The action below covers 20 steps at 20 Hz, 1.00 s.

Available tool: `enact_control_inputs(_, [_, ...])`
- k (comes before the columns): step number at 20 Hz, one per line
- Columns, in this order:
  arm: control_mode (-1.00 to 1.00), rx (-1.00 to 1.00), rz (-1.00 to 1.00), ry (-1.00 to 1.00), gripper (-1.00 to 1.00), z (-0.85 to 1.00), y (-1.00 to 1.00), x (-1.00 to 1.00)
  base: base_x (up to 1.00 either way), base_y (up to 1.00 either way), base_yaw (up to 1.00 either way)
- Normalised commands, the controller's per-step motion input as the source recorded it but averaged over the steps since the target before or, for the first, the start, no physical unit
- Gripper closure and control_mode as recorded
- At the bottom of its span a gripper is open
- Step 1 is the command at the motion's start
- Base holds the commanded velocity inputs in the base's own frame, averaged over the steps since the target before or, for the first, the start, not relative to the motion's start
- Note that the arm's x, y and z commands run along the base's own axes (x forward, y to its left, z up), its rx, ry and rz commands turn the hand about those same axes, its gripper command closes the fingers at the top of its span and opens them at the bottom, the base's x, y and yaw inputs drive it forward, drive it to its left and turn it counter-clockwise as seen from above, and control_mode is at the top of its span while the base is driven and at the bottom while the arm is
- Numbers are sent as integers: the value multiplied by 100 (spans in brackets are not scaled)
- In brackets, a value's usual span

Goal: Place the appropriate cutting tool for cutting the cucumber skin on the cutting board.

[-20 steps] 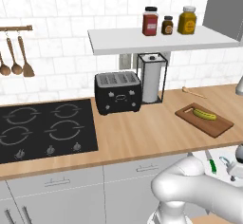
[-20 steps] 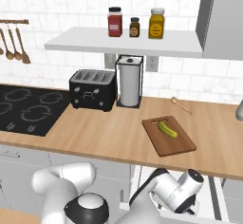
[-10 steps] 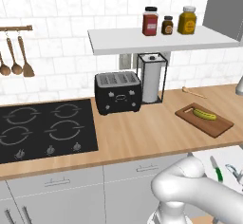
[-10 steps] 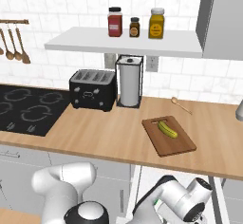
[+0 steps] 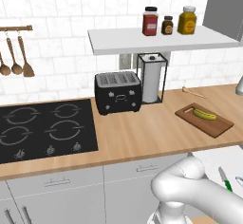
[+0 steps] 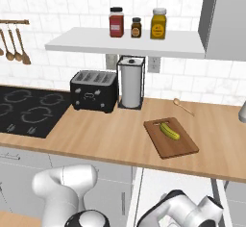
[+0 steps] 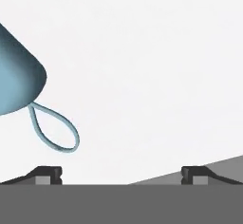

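Note:
The reddish-brown cutting board (image 5: pixel 213 124) (image 6: pixel 180 144) lies on the right of the counter, and the yellowish-green cucumber (image 5: pixel 204 114) (image 6: pixel 169 130) rests on it. The cutting tool (image 5: pixel 224 179), with a green handle and a pale blade, lies in the open white drawer (image 5: pixel 213 159) (image 6: pixel 173 185) below the counter's front edge. In the hand view my gripper (image 7: pixel 122 174) is open over the drawer's white floor, its fingertips (image 7: pixel 47 173) wide apart with nothing between them. A teal-blue utensil with a thin hanging loop (image 7: pixel 19 76) lies up and left of the fingers.
A light wooden spoon (image 5: pixel 193 93) (image 6: pixel 183 106) lies behind the board. A paper towel holder (image 5: pixel 153 77) and a black toaster (image 5: pixel 117 92) stand at the wall, with the hob (image 5: pixel 42 130) to the left. Jars sit on the shelf (image 5: pixel 161 39).
My arm has drawn back, and the drawer has slid further open with it. The board, cucumber and spoon have not moved.

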Motion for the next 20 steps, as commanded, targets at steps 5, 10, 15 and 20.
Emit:
enact_control_inputs(5, [-100, 3, -5, 3, -100, -4, -6, -17, 0, 0, 0])
enact_control_inputs(10, [-100, -1, 0, -14, -100, 8, 19, 68, 0, 0, 0])
enact_control_inputs(15, [-100, -14, 0, -29, -100, 4, 37, 58, 0, 0, 0])
enact_control_inputs(20, [-100, -22, 2, -23, -100, 0, -1, 4, 0, 0, 0])
